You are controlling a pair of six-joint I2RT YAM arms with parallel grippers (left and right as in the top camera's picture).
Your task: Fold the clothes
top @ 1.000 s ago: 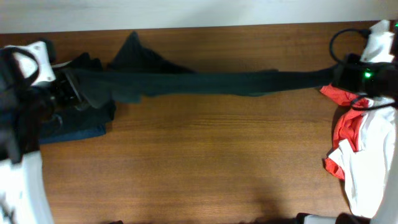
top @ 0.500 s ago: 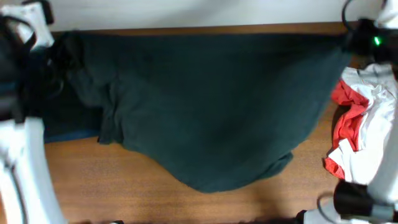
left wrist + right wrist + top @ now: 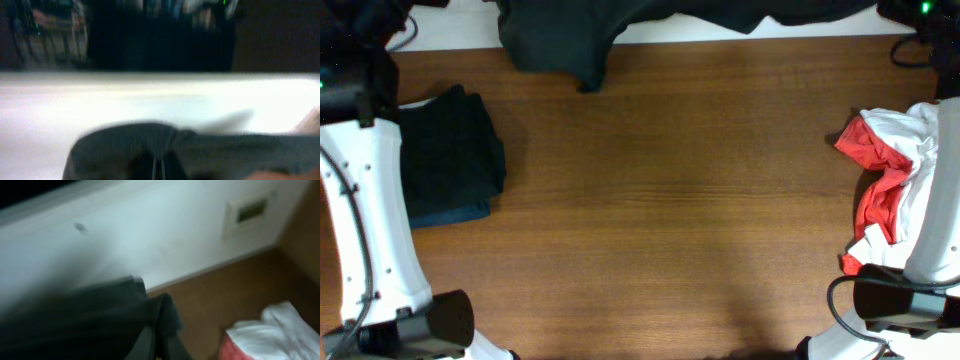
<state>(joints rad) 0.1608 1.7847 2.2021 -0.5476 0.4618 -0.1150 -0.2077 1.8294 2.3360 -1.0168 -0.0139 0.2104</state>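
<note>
A dark green garment (image 3: 570,35) hangs stretched along the far edge of the table, mostly above the overhead view's top edge. In the left wrist view, my left gripper (image 3: 159,170) is shut on the garment's fabric (image 3: 125,150). In the right wrist view, my right gripper (image 3: 160,347) is shut on the garment's other end (image 3: 75,325). Both gripper tips are out of the overhead view, beyond the top corners. A folded dark garment stack (image 3: 450,155) lies at the table's left.
A white and red pile of clothes (image 3: 895,190) lies at the right edge, also showing in the right wrist view (image 3: 265,335). The white arm links stand at the left (image 3: 365,220) and right (image 3: 930,250). A white wall runs behind the table.
Both grippers lifted the dark green garment up and toward the far edge. It went from a stretched band to a spread sheet to hanging mostly out of the top of view.
</note>
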